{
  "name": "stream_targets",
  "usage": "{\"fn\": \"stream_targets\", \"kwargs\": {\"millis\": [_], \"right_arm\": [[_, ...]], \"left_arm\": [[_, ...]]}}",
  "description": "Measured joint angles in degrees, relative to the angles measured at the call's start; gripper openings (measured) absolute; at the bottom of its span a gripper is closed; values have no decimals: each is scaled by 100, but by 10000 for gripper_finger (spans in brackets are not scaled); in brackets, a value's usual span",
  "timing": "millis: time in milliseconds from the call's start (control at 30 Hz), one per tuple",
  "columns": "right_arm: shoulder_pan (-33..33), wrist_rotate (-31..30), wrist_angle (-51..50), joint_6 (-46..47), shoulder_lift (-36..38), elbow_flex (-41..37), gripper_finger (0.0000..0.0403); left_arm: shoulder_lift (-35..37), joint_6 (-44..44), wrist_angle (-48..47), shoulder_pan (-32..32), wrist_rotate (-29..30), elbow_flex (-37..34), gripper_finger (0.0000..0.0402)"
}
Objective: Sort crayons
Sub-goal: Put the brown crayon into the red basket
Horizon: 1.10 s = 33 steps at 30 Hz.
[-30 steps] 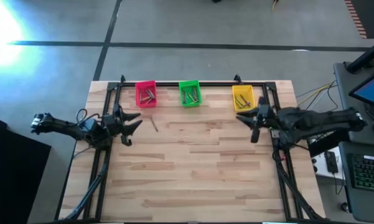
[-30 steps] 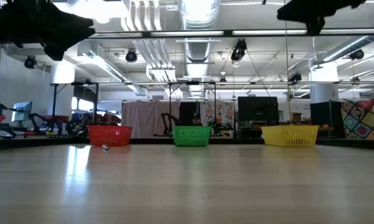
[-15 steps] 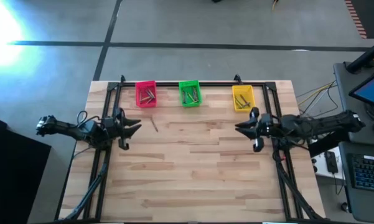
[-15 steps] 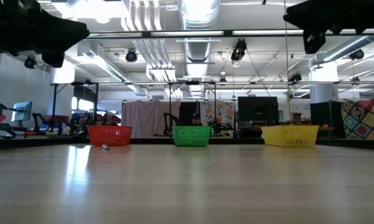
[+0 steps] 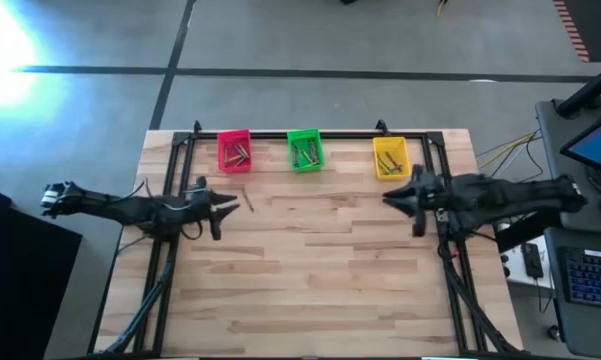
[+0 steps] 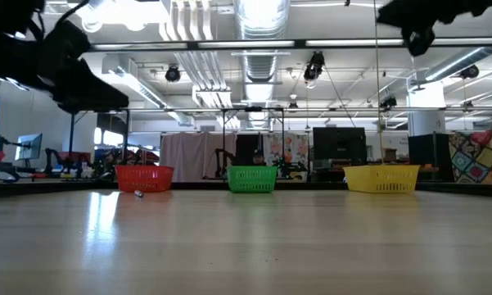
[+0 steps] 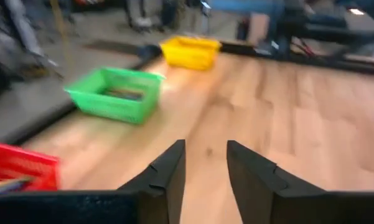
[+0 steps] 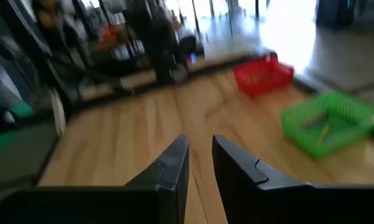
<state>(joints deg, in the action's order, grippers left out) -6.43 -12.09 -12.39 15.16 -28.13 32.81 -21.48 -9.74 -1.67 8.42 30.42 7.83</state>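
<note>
**A:** Take the green bin [image 5: 304, 150] as the marker. What lies on the near side of it?

**B:** Bare wooden worktop [image 5: 310, 280] up front, nothing on it. Farther in, still short of the bin row, both arms hang above the wood. The left claw [image 5: 234, 203] is nearer than the green bin and off toward the pink bin's side; its fingers [image 7: 168, 171] stand a little apart with only planks showing in the gap, so it holds nothing. The right claw [image 5: 391, 199] is nearer than the green bin on the yellow bin's side, fingers [image 8: 174, 163] slightly parted too, and empty.

**A:** Any crayon outside the bins?

**B:** One loose crayon [image 5: 248, 201], lying on the wood between the left claw's tips and the pink bin [image 5: 234, 151] (a thin dark stick from above; its colour I cannot tell). From table height it shows as a small speck [image 6: 138, 193] just in front of that bin.

**A:** And level with the green bin?

**B:** Three bins in a row along the far edge: pink, green, then yellow [image 5: 390, 157]. Each holds a few crayons; those in the green bin [image 5: 305, 153] lie in a loose heap.
</note>
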Motion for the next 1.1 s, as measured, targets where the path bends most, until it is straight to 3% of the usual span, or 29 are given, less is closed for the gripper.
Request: {"fn": "stream_targets", "kwargs": {"millis": [100, 300, 367, 633, 800, 1100], "right_arm": [[10, 10, -148, 208, -283, -16, 63], [9, 20, -283, 360, -732, 53, 63], [10, 21, -476, 412, -895, 44, 63], [9, -189, -1758, 1585, -1401, 99, 63], [-5, -145, -1863, 1792, -1369, 132, 63], [-5, 58, -1883, 1802, -1280, 132, 63]], "left_arm": [[-613, -128, -320, -256, -593, 302, 121], [-1915, 117, -1929, -679, -703, 1250, 163], [-2273, 182, -1924, -836, -731, 1355, 166], [-3657, 1364, -1675, -1358, -890, 1613, 144], [-4332, 1931, -1492, -1745, -906, 1798, 121], [-5512, 2993, -1338, -2452, -1848, 2242, 92]]}}
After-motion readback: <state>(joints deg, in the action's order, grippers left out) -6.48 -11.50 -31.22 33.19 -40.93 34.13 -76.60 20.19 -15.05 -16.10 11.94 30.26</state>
